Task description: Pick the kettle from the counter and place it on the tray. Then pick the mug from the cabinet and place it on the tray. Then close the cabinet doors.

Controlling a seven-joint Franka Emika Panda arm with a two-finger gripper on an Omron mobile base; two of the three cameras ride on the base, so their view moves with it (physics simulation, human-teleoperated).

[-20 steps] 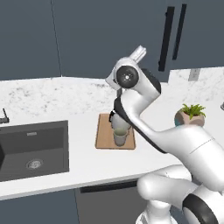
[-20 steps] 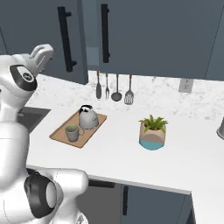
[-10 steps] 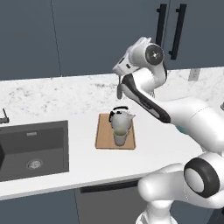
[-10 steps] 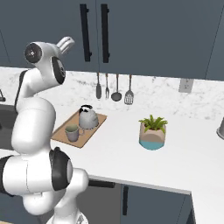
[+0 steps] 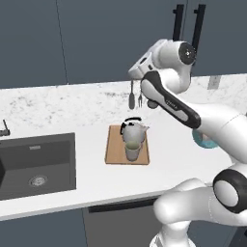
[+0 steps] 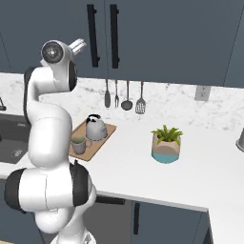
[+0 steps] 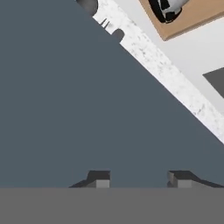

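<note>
The silver kettle and the greyish mug both stand on the wooden tray on the white counter. In the right base view the kettle sits behind the mug. Both dark slate-blue cabinet doors are flush with the cabinet front, their black bar handles side by side. My gripper is raised beside the left door, close to the flat dark cabinet face. Its fingertips stand apart with nothing between them. The kettle and tray show at the top of the hand view.
A dark sink is set into the counter left of the tray. Several utensils hang on the backsplash under the doors. A potted plant stands to the tray's right, and a wall outlet is further right.
The left cabinet door has swung shut, bringing its handle next to the right one. My arm swung up and toward the cabinet. The fingers have drawn closer together.
</note>
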